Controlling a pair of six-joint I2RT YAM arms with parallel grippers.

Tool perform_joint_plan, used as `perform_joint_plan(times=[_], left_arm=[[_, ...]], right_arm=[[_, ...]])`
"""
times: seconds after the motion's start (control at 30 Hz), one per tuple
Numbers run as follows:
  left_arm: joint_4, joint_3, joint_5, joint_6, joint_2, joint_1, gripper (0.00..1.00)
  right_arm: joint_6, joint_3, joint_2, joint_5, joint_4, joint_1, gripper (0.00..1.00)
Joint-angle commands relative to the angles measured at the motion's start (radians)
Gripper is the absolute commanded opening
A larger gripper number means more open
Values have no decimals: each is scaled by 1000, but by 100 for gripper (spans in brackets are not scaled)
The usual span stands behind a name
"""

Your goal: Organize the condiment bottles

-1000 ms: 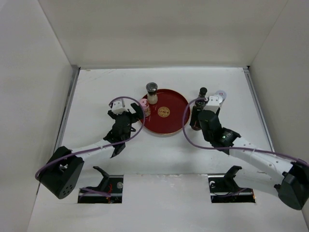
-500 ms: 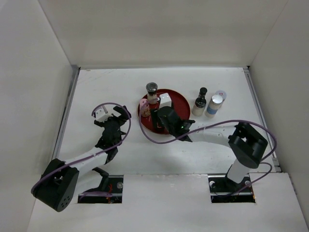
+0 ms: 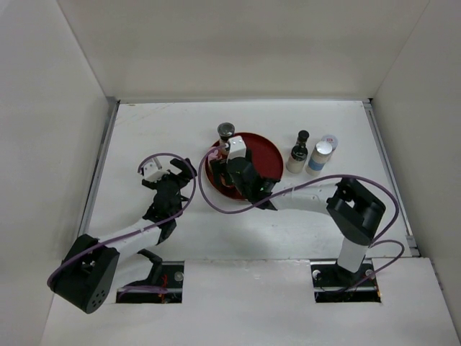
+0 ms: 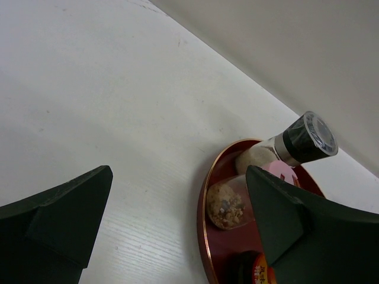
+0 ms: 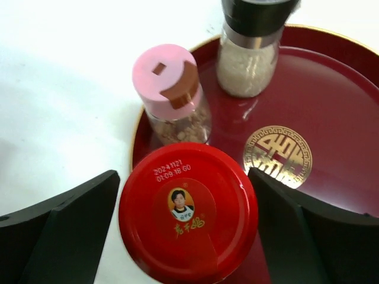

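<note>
My right pincer (image 5: 185,180) is open around the red-capped jar (image 5: 188,213), one finger to each side of its lid. The jar is at the red plate (image 3: 268,155), inside its left rim. From the wrist view I cannot tell whether its base already rests on the plate or is just above it.

Just beyond the jar, inside that same left rim, stands the pink-capped bottle (image 5: 172,89). At the plate's far edge is the dark-grey-capped grinder (image 5: 251,53). Both are upright, and the gold mark in the middle of the plate is uncovered.

My left pincer (image 4: 179,174) is spread wide with nothing between its fingers, hovering over the table to the left of the plate.

Off the plate to its right, on the bare table, the black-capped narrow bottle (image 3: 300,150) and the silver-capped jar (image 3: 320,157) stand side by side, close together.

I take the job to be gathering all five bottles on the plate. On that reading, two are settled, the third is at the rim, between my open fingers, and the two on the right are not yet fetched. That puts me a little past halfway.
</note>
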State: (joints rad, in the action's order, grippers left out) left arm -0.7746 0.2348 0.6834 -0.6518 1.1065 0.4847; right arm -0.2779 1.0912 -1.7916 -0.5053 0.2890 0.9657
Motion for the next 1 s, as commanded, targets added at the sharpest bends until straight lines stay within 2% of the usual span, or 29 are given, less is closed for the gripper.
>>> perform_joint_plan(times=[0.0,0.23,0.37,0.47,0.57,0.67,0.97], left_arm=[[-49,6,-12,-11,0,2,100],[-45,8,-12,-9,-4,1,100],[-19,24,-12,-3,4,4,100],[-6,34,-12,-3,12,10,100],[-12,34,-12,-5,16,13,100],[-14,34,-15,-5,19,15,100],[-15,35,-36,-6,24,16,100]], right_arm=[[2,23,102,-9,70,8,99],[-1,-135,397,-41,13,-144,99],[-38,-273,518,-203,-31,-276,89],[-41,-329,572,-312,-80,-382,94],[-46,-330,577,-322,-111,-503,100],[-50,-298,526,-251,-123,-600,100],[-110,-244,388,-145,-126,-673,99]])
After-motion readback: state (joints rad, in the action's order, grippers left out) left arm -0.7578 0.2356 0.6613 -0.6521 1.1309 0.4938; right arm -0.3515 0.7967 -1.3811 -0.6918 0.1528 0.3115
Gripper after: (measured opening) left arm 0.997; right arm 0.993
